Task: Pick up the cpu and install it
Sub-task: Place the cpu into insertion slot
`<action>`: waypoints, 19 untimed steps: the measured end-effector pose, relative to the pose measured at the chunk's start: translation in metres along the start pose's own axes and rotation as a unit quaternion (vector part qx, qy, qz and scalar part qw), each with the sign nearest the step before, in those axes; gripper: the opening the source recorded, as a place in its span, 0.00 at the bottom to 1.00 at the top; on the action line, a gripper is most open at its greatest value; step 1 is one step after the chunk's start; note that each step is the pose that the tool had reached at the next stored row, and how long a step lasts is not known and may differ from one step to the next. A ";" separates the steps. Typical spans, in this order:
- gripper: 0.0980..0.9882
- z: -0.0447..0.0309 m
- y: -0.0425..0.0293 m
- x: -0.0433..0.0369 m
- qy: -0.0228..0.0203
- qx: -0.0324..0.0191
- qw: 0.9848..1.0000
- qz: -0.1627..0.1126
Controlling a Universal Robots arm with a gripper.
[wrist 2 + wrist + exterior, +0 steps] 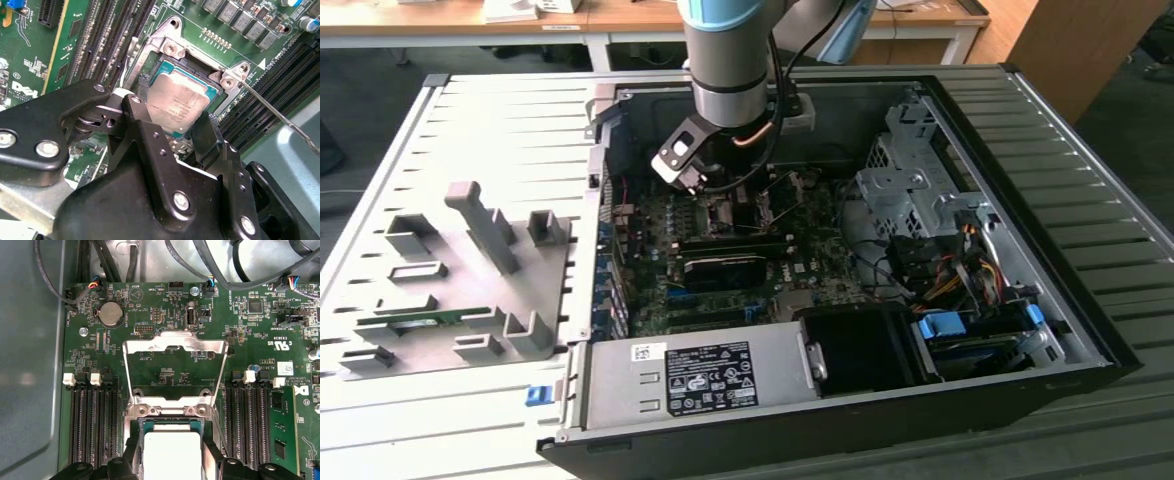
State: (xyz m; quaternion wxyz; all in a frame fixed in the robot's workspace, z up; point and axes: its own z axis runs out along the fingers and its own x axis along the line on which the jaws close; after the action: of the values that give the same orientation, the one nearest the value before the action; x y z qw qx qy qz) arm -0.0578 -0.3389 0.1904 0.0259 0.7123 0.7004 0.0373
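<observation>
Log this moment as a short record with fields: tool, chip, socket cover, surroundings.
tool: down inside the open computer case, right over the socket
chip: silver top up, at the socket directly under the tool
hold: unclear whether the tool is clamping the chip
seating: unclear whether the chip is fully in
socket cover: swung up and open, not over the chip
surroundings: green circuit board, with mostly empty black memory slots on both sides of the socket
</observation>
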 end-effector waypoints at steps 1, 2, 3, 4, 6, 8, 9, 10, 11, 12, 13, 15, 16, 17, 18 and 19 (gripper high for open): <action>0.58 0.0001 0.0000 0.0000 0.000 0.000 1.000 0.001; 0.58 0.0001 0.0000 0.0000 0.000 0.000 1.000 0.002; 0.58 0.0001 0.0000 0.0000 0.000 0.000 1.000 0.002; 0.58 0.0001 0.0000 0.0000 0.000 0.000 1.000 0.002; 0.58 0.0002 0.0000 -0.0007 0.000 0.000 1.000 0.003; 0.58 0.0002 0.0001 -0.0024 0.000 0.000 1.000 0.002; 0.58 0.0001 0.0001 -0.0031 0.000 0.000 1.000 0.002; 0.58 0.0001 0.0001 -0.0034 0.000 0.000 1.000 0.003; 0.58 0.0000 0.0001 -0.0033 0.000 0.000 1.000 0.003; 0.58 -0.0001 0.0001 -0.0033 0.001 0.000 1.000 0.003; 0.58 -0.0002 0.0001 -0.0033 0.001 0.000 1.000 0.003; 0.58 -0.0003 0.0001 -0.0034 0.001 0.000 1.000 0.003; 0.56 -0.0003 0.0001 -0.0034 0.001 0.000 1.000 0.003; 0.56 -0.0004 0.0001 -0.0034 0.001 0.000 1.000 0.003; 0.50 -0.0004 0.0002 -0.0034 0.001 0.000 1.000 0.003; 0.50 -0.0004 0.0003 -0.0035 0.001 0.000 1.000 0.003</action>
State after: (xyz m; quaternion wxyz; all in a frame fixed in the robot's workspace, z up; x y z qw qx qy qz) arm -0.0575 -0.3424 0.1908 0.0253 0.7143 0.6984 0.0377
